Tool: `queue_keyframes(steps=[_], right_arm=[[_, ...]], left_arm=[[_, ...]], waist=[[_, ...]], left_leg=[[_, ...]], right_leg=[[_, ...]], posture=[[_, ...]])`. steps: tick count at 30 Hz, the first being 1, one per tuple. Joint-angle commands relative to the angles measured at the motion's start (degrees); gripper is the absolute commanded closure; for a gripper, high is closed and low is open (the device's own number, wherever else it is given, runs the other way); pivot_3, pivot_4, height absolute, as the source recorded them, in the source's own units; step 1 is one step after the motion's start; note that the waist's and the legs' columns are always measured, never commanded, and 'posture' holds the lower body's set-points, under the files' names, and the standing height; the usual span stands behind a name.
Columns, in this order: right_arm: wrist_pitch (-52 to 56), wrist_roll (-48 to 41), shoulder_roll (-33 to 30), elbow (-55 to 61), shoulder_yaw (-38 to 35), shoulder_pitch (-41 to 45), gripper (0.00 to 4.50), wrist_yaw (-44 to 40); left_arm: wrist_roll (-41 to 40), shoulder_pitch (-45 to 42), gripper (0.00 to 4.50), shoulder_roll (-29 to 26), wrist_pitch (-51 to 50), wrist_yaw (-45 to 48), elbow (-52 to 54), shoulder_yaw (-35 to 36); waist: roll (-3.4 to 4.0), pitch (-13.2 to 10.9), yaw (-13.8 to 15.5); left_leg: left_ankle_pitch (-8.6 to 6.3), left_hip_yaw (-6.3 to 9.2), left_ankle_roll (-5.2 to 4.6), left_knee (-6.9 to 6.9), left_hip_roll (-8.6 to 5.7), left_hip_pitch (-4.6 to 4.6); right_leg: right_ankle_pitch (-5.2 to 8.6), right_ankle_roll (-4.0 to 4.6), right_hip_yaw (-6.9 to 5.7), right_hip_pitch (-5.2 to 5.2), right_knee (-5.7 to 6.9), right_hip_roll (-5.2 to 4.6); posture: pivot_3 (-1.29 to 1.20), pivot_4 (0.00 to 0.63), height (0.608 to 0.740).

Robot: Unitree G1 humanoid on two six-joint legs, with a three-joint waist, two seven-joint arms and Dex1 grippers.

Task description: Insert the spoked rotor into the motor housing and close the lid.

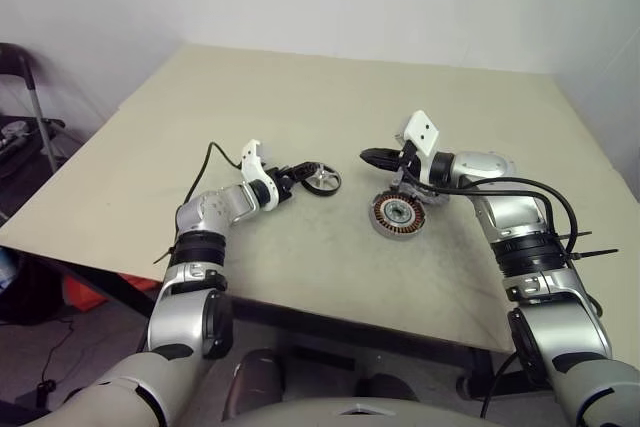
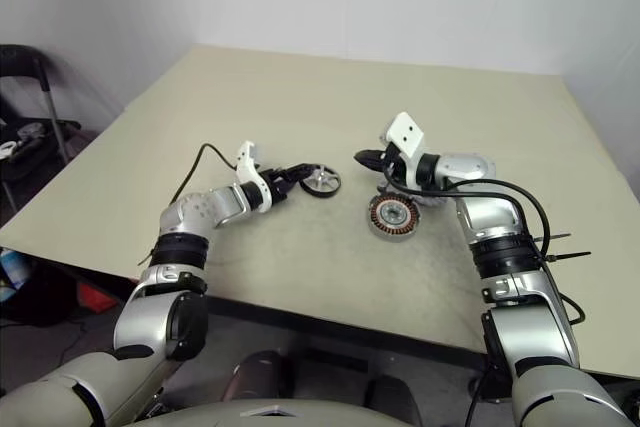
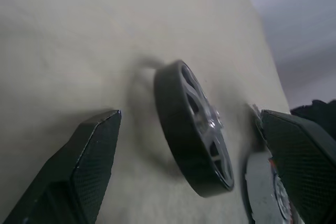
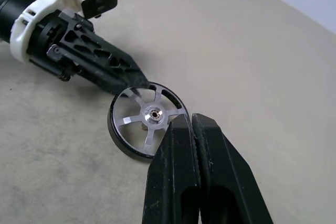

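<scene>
Fingers (image 3: pixel 89 166) of my left gripper (image 1: pixel 296 179) spread wide around the rotor (image 1: pixel 322 179), lying flat, spokes up, left of the housing (image 1: pixel 398 215). My right gripper (image 1: pixel 372 157) is closed, empty.

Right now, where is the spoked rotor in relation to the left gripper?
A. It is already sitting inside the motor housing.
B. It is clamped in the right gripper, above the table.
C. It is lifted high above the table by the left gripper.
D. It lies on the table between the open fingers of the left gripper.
D: the spoked rotor rests on the table between the spread fingers of the left gripper, apart from the motor housing.
</scene>
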State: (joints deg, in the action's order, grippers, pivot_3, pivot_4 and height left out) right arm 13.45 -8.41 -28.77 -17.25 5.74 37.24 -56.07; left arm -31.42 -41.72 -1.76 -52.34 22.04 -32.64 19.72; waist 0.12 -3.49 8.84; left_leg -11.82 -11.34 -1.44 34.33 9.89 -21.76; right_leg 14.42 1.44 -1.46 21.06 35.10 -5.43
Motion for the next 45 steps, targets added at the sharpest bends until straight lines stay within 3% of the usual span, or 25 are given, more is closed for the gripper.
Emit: queue_keyframes(steps=[1, 3, 8, 18, 22, 30, 39, 45], right_arm=[[-1.4, -0.4, 0.0, 0.5, -0.9, 0.7, 4.49, 0.5], [-1.3, -0.3, -0.1, 0.1, -1.2, 1.0, 4.50, 1.0], [-1.1, -0.3, -0.6, -0.4, -1.6, 1.2, 4.50, 2.0], [-1.2, 0.0, -1.6, -1.3, -1.7, 1.1, 4.50, 2.9], [-1.1, -0.2, -2.2, -1.6, -1.9, 1.1, 4.50, 2.7], [-0.8, -0.7, -3.7, -1.4, -1.7, 0.4, 4.50, 1.0], [-6.2, 4.1, -14.9, -7.8, -2.0, -1.4, 4.50, -2.1], [-8.8, 5.2, -18.2, -9.4, -2.2, -1.9, 4.50, -2.7]], left_arm=[[-1.0, 1.5, 0.18, 2.6, -4.5, -0.5, -2.3, -1.8], [-1.3, 1.6, 0.56, 2.6, -4.7, -1.0, -2.3, -0.9], [-3.0, 1.5, 2.17, 2.9, -5.1, -1.4, -2.4, 0.8], [-4.2, 1.5, 2.17, 2.9, -4.4, -2.2, -2.9, 1.9], [-4.1, 1.0, 3.07, 2.6, -3.6, -2.9, -4.4, 2.6], [-5.5, 1.2, 3.07, 2.6, -3.7, -2.0, -3.8, 2.6], [-10.2, 2.8, 3.07, 3.9, -12.3, 2.1, 6.9, -1.3], [-10.2, 2.4, 3.07, 4.8, -14.3, 3.4, 9.9, -5.2]], waist=[[0.00, 0.0, 0.0], [0.00, 0.0, 0.0], [-0.01, 0.0, -0.2], [-0.02, 0.0, -0.4], [-0.02, 0.0, -0.4], [-0.02, 0.0, -0.5], [-0.06, 0.0, -0.5], [-0.07, 0.0, -1.5]], left_leg=[[-0.01, 0.00, -0.01, 0.00, 0.00, 0.00], [-0.01, 0.00, -0.02, 0.00, 0.00, 0.00], [-0.01, 0.00, -0.03, 0.00, 0.01, -0.02], [-0.01, 0.01, -0.03, 0.00, 0.03, -0.07], [-0.01, 0.01, -0.03, 0.00, 0.04, -0.06], [-0.01, 0.01, -0.05, 0.00, 0.06, -0.02], [-0.07, 0.01, -0.18, 0.20, 0.05, -0.36], [-0.16, 0.01, -0.33, 0.21, 0.18, -0.28]], right_leg=[[0.00, 0.00, 0.00, -0.01, -0.02, 0.00], [0.00, 0.00, 0.00, -0.04, -0.07, 0.00], [0.00, 0.00, 0.00, -0.01, -0.11, 0.01], [0.00, -0.01, -0.02, 0.04, -0.10, 0.02], [0.00, -0.01, -0.03, 0.02, -0.10, 0.03], [-0.01, -0.01, -0.03, 0.02, -0.07, 0.04], [-0.01, -0.01, -0.04, 0.22, -0.09, 0.03], [-0.01, -0.01, -0.04, 0.22, 0.00, 0.13]], posture=[[0.00, 0.000, 0.740], [0.00, 0.000, 0.740], [0.00, 0.000, 0.740], [0.00, 0.000, 0.740], [0.00, 0.000, 0.740], [0.00, 0.000, 0.740], [0.00, 0.000, 0.740], [0.00, 0.000, 0.740]])
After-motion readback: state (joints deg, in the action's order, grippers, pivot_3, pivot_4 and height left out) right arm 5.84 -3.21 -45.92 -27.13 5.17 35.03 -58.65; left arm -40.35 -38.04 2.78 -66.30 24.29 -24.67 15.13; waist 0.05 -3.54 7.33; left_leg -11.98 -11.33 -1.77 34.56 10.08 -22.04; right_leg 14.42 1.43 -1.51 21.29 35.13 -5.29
